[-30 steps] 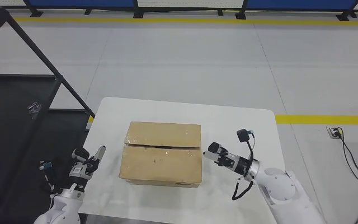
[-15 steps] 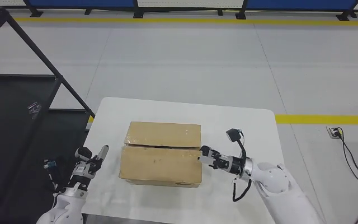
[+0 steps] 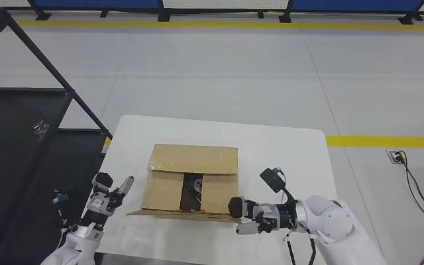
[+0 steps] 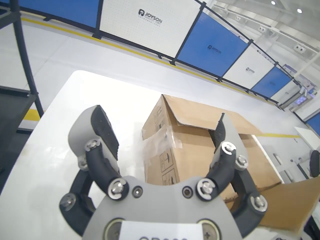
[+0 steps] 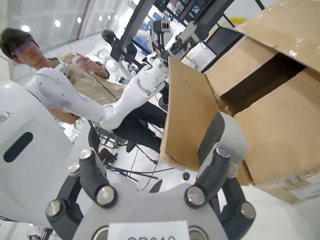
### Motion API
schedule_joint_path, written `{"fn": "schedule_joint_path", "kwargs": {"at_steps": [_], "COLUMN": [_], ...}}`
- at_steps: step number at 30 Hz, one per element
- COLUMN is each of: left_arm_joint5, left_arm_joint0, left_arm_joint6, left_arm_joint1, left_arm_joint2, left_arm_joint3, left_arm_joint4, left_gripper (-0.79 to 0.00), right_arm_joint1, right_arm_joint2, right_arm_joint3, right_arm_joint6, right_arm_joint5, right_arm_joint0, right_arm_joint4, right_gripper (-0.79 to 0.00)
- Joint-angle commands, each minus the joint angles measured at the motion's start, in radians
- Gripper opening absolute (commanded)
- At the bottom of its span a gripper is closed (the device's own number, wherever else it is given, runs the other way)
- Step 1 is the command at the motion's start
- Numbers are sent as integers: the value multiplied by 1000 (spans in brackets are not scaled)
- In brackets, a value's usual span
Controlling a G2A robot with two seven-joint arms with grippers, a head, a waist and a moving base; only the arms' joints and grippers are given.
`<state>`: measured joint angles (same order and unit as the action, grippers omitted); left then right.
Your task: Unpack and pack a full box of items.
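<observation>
A cardboard box (image 3: 192,159) sits mid-bench (image 3: 285,152), its far flap shut and its near flap (image 3: 179,213) folded out towards the robot, with dark contents (image 3: 196,186) visible in the opening. The right gripper (image 3: 240,217) is at that flap's right corner, fingers (image 5: 220,138) spread. The left gripper (image 3: 116,182) hovers just beside the box's left end, fingers (image 4: 102,128) spread and holding nothing.

I see the brown cardboard box (image 3: 192,161) upright at the middle of the white table (image 3: 291,152). The near flap (image 3: 173,213) is folded out toward the robot and the far flap (image 3: 193,158) lies flat. Dark items (image 3: 196,186) show in the gap.
</observation>
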<state>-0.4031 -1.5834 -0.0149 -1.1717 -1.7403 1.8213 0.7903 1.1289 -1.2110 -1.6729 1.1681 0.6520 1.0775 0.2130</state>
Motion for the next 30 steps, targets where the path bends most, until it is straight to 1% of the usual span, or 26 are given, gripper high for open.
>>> {"fn": "schedule_joint_path", "kwargs": {"at_steps": [1, 4, 8, 11, 15, 18, 22, 24, 30], "left_arm_joint5": [-67, -147, -274, -349, -421, -435, -420, -412, -412], "left_arm_joint0": [-20, -46, -72, -74, -75, -71, -59, -53, -53], "left_arm_joint6": [4, 17, 84, 137, 164, 172, 159, 156, 156], "left_arm_joint1": [5, 12, 27, 37, 46, 51, 54, 55, 55], "left_arm_joint2": [-15, -37, -70, -87, -83, -75, -58, -52, -52], "left_arm_joint3": [2, -3, -17, -36, -52, -57, -70, -74, -74], "left_arm_joint4": [46, 103, 173, 236, 301, 363, 398, 404, 404], "left_gripper": [0, 0, 0, 0, 0, 0, 0, 0, 0], "right_arm_joint1": [-17, -41, -70, -87, -96, -90, -79, -78, -78], "right_arm_joint2": [20, 60, 115, 148, 185, 190, 173, 159, 159], "right_arm_joint3": [-35, -62, -58, -40, 13, 61, 115, 136, 136], "right_arm_joint6": [-6, -17, -43, -48, -36, -49, -147, -169, -169], "right_arm_joint5": [7, 18, 43, 49, 36, 1, -87, -121, -121], "right_arm_joint0": [16, 28, 23, 7, -27, -65, -98, -110, -110], "right_arm_joint4": [-61, -131, -180, -163, -75, 54, 238, 257, 257], "right_gripper": [0, 0, 0, 0, 0, 0, 0, 0, 0]}}
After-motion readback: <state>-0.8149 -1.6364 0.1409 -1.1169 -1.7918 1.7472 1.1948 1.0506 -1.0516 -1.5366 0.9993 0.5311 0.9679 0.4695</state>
